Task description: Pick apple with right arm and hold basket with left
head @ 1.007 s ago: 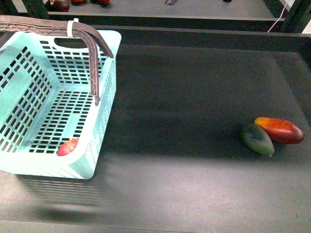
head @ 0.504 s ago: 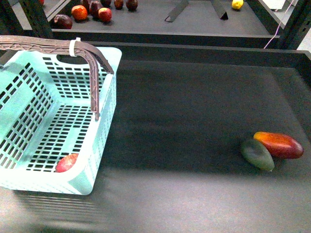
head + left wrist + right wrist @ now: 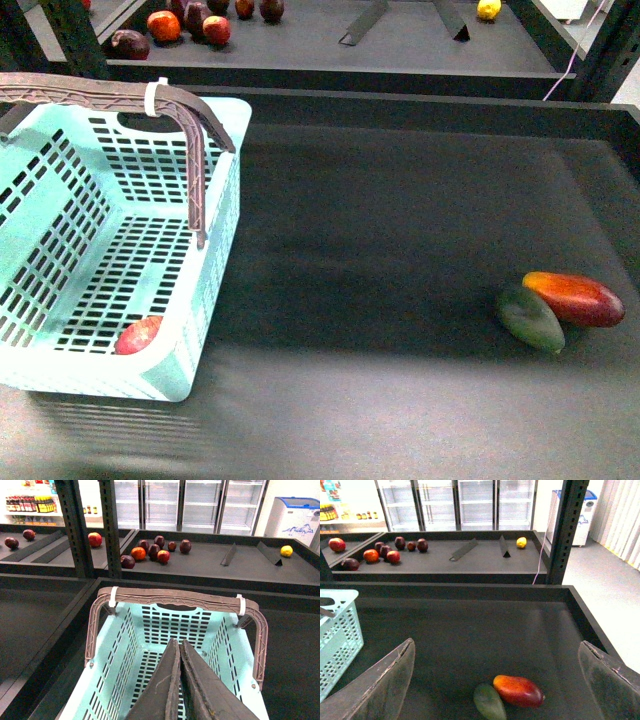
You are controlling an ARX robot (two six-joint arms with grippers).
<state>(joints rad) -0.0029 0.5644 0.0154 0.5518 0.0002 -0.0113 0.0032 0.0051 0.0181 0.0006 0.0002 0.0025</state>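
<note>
Front view: the apple (image 3: 139,334) lies in the near right corner of the basket (image 3: 215,255), at lower left of the frame, touching the basket's floor and close against its front wall. The basket's brown handles (image 3: 190,130) stand raised across its top, bound by a white tie (image 3: 153,97). At right of the frame, well apart from the basket, a green mango (image 3: 531,317) and a red mango (image 3: 573,298) lie touching on the dark table (image 3: 380,230).

Left wrist view: the left gripper (image 3: 180,647) hangs over the basket's interior, fingers pressed together with nothing between them.

Right wrist view: the right gripper (image 3: 497,667) is spread wide above the table, the two mangoes between its fingers in the frame. Loose fruit (image 3: 380,550) sits on a far shelf.
</note>
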